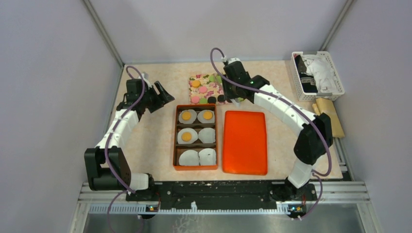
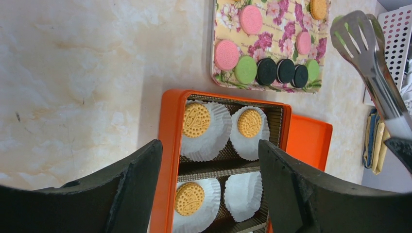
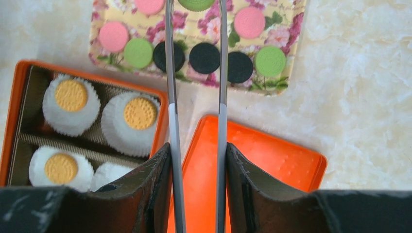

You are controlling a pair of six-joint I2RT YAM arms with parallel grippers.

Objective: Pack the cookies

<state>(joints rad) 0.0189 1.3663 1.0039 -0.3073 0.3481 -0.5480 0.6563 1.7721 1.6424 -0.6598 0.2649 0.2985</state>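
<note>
We are recording the right gripper [image 3: 197, 155] with its jaws pinching a pair of metal tongs [image 3: 171, 97], whose two arms are reaching out over the floral board [image 3: 291, 19]. Most cookies [image 3: 204, 58] are lying on that board in pink, green, black and orange. Three orange ones are sitting in white paper cups [image 2: 216, 136] inside the orange box [image 2: 170, 141]. The orange lid [image 1: 244, 141] is lying just beside the box, on its right. The left gripper [image 2: 209, 150] is hovering above the surface [image 2: 73, 73] near the box's far left corner, jaws spread wide.
</note>
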